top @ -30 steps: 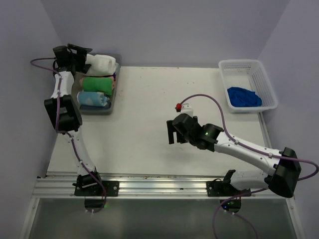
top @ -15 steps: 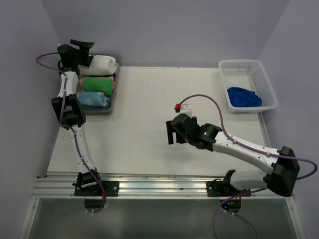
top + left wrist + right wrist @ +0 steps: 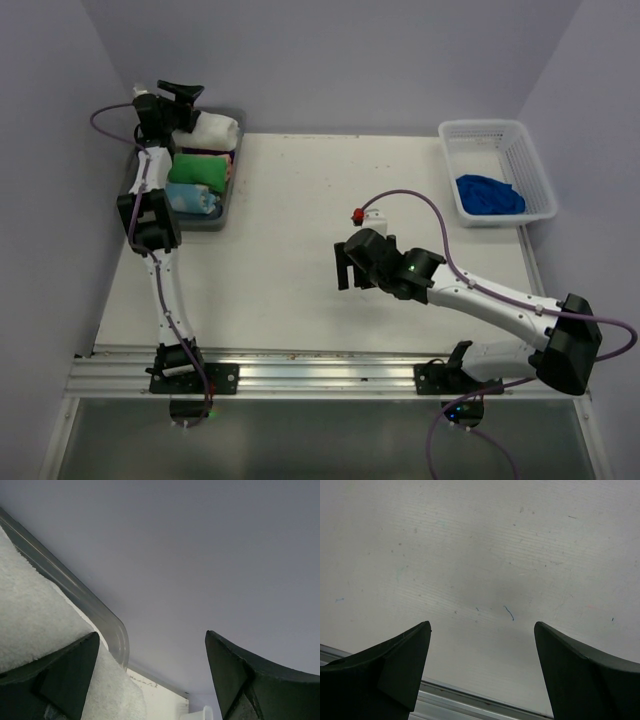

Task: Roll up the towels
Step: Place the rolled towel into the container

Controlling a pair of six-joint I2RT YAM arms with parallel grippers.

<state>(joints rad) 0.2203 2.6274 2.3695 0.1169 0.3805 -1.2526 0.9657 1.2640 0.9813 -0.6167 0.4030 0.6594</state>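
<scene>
White towel [image 3: 212, 130] just beside the released, wide-open left claw [image 3: 151, 635] (blue towel [image 3: 490, 194] well apart, in basket [image 3: 478, 125])

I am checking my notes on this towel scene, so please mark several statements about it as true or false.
1. The blue towel lies crumpled in the white basket. True.
2. The right claw holds the blue towel. False: it is open over the bare table and holds nothing.
3. The white towel lies rolled at the far end of the grey tray. True.
4. The green towel lies on the table outside the tray. False: it is in the tray, between the white towel and the pale blue dotted towel.
5. The left claw is shut. False: its jaws stand open beside the white towel.
</scene>
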